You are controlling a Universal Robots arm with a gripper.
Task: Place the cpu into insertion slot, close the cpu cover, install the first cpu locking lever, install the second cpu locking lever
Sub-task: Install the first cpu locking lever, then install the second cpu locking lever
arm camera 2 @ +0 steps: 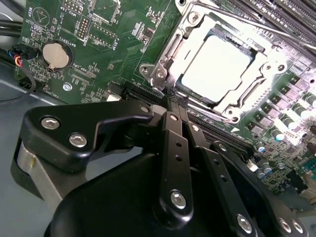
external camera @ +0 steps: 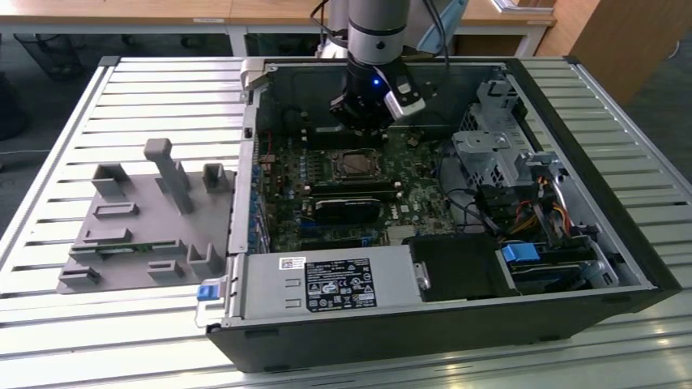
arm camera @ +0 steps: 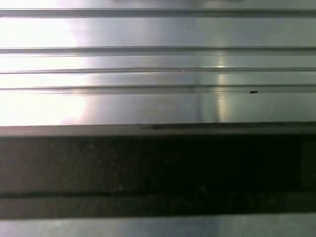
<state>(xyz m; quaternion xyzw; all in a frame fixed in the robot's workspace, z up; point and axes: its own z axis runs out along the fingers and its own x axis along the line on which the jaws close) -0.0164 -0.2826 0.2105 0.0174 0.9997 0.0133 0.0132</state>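
In the second wrist view the cpu [arm camera 2: 213,64] lies flat in the insertion slot [arm camera 2: 148,69], its pale metal top showing. The cpu cover [arm camera 2: 256,79] lies down around it as a silvery frame. A thin metal lever rod [arm camera 2: 247,22] runs along the socket's far side; whether it is latched I cannot tell. My gripper [arm camera 2: 171,95] is shut, its two black fingers [arm camera 2: 173,143] pressed together, the tips just off the socket's near corner with nothing between them. In the exterior view the gripper [external camera: 362,123] hangs inside the open computer case just behind the insertion slot [external camera: 355,164].
The black case [external camera: 433,332] lies open on a slatted metal table [external camera: 130,97]. A grey power-supply box [external camera: 324,284] sits at the front, drive cages and cables [external camera: 508,162] at the exterior view's right. A grey fixture [external camera: 141,219] stands left of the case. A coin battery [arm camera 2: 55,54] sits on the board.
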